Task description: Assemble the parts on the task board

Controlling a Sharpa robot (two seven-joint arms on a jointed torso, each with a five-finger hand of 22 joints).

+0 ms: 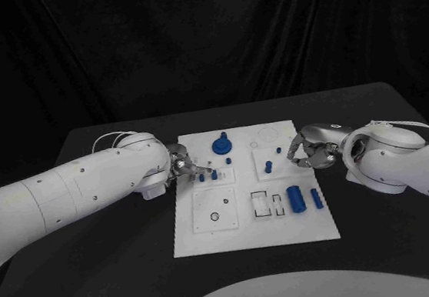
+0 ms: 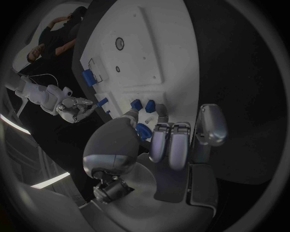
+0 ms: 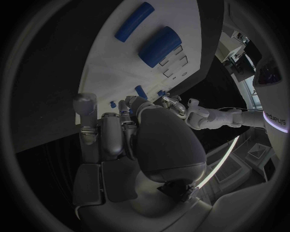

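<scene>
Parts (image 1: 214,172) stand upright on the task board (image 1: 254,231), right at the left hand (image 1: 182,167), whose fingers hold nothing; right hand (image 1: 311,149), farther off, curls closed on nothing.

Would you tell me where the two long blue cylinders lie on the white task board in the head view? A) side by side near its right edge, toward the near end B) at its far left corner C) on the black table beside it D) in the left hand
A: the two blue cylinders lie side by side on the task board, close to its right edge and toward the near end.
</scene>
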